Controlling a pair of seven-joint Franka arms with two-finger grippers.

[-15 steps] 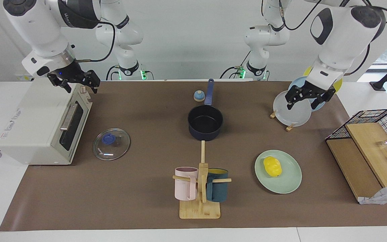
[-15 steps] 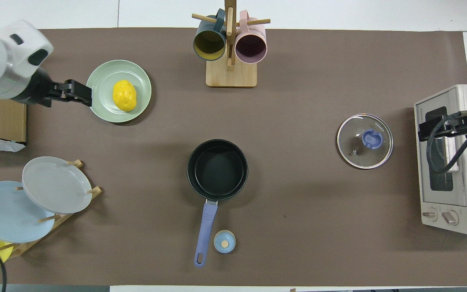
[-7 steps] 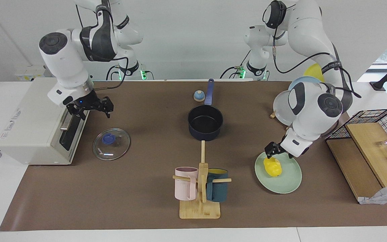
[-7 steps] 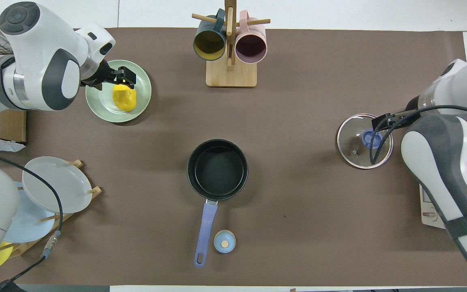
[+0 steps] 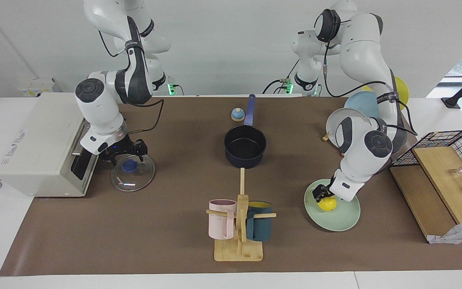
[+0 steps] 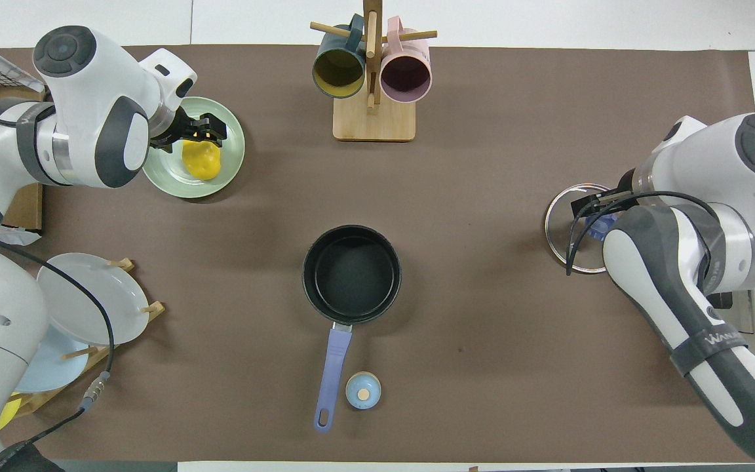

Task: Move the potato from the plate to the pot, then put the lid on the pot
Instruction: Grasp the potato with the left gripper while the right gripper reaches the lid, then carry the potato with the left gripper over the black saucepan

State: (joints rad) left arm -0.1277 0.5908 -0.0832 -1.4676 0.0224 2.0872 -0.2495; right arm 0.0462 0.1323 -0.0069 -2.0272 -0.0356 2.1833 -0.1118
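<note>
Two arms down at opposite ends of the table: one at the lid, one at the potato.

Across the facing view: one white toaster oven (image 5: 42, 148); the right gripper (image 5: 126, 151), jaws apart, low over the blue knob of the one round clear glass lid (image 5: 133, 176), which lies flat before the oven; one dark navy saucepan (image 5: 245, 146), empty, mid-table, beside one small blue-and-tan dome (image 5: 237, 114); one wooden mug stand (image 5: 239, 241) carrying two mugs; the left gripper (image 5: 321, 194), jaws apart astride the one bright yellow lumpy toy potato (image 5: 327, 204) on the one pale mint-green round plate (image 5: 343, 218); one rack of upright plates (image 5: 355, 116).
</note>
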